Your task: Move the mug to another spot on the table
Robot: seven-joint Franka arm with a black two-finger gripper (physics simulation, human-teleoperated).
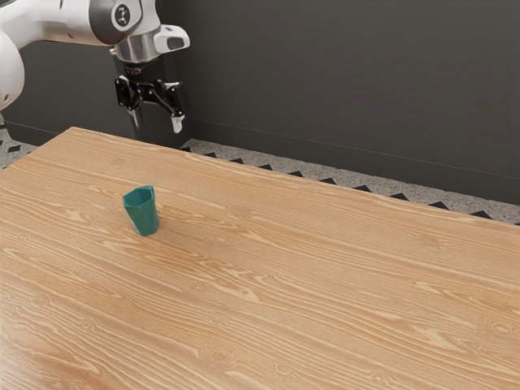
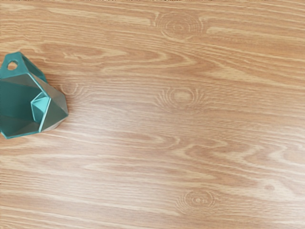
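Black pincer (image 1: 157,124) hangs wide open, gripping nothing, well apart from the upright teal mug (image 1: 141,210) on the wooden table (image 1: 325,268).

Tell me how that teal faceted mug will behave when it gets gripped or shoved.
The teal faceted mug has crisp, hard-edged walls, so it is probably rigid and won't deform. Its base looks narrower than its rim, so a high push may tip it. Its flat facets should resist rolling.
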